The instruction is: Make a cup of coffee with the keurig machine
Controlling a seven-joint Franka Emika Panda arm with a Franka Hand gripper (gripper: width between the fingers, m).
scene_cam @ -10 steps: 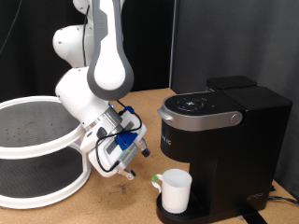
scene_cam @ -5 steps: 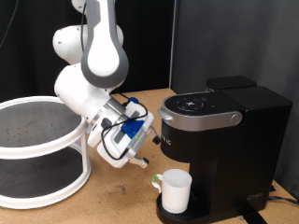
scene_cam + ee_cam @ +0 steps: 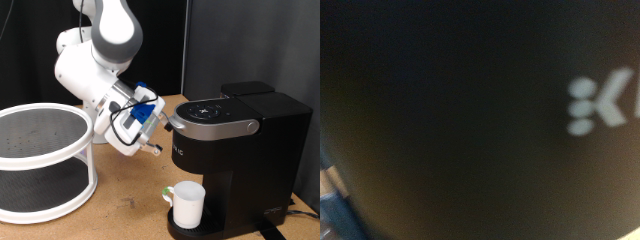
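The gripper (image 3: 155,148) is seen in the exterior view hanging above the counter (image 3: 130,200), its fingertips pointed at the side of the keurig machine (image 3: 235,160) just beside it. Nothing is seen between the fingers, and they are spread open. The wrist view is filled by the machine's dark wall (image 3: 450,120), blurred, with part of a pale logo (image 3: 605,105) cut off at the edge; no fingers can be made out there.

Below the gripper and to its far side, the cup (image 3: 188,204) is found standing upright on the machine's drip tray, under the brew head. So the cup is judged to be already placed. The machine's lid looks closed; whether a pod is loaded inside is hidden, and no coffee can be seen in the cup. Behind the gripper, away from the machine, a white two-tier round rack (image 3: 40,160) is seen.
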